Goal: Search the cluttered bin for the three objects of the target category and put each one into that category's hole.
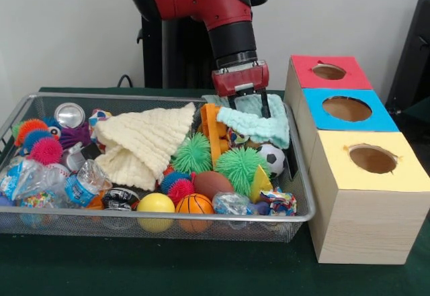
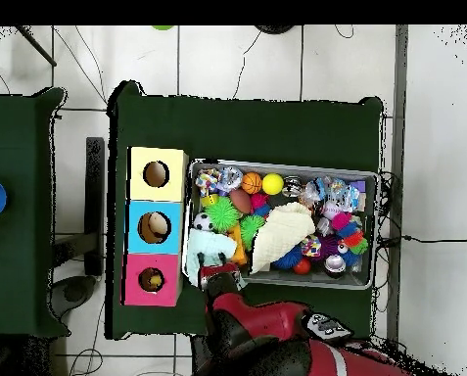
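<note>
My arm (image 1: pixel 201 1) is glossy red with rounded shells, and a black curved part shows behind its upper end. Below the red comes a black cylindrical wrist section (image 1: pixel 233 43) ringed by a thin silver band. My gripper (image 1: pixel 249 106) has a boxy red body with a pale label on its face and two thin black fingers (image 1: pixel 265 105).

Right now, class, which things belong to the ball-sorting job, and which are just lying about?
Job: pincer, bin, soccer ball, basketball, yellow ball, red box's hole.
Lying about: teal cloth, cream cloth, green pom ball, can, blue box, yellow box.
</note>
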You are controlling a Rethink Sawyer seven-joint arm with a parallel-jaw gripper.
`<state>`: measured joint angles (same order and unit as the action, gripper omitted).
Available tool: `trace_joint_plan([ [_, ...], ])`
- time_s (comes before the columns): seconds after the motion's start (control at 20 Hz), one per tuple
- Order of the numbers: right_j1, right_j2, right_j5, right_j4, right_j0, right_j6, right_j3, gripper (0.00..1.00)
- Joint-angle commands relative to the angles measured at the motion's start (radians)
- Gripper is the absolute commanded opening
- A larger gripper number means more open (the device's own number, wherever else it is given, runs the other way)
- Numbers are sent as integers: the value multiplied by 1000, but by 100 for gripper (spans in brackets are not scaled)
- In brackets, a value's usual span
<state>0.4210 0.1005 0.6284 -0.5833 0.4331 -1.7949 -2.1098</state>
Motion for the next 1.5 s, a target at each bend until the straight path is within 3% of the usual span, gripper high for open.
trace_joint_plan([
  [0.05, -39, 79, 217, 25, -40, -120, 182, 100],
  [0.4, -21, 62, 241, 37, -65, -115, 178, 100],
  [0.65, 33, 43, 287, 81, -114, -110, 147, 100],
  [1.0, 41, 67, 223, 52, -134, -127, 217, 100],
  [1.5, 51, 112, 54, -3, -92, -179, 240, 100],
])
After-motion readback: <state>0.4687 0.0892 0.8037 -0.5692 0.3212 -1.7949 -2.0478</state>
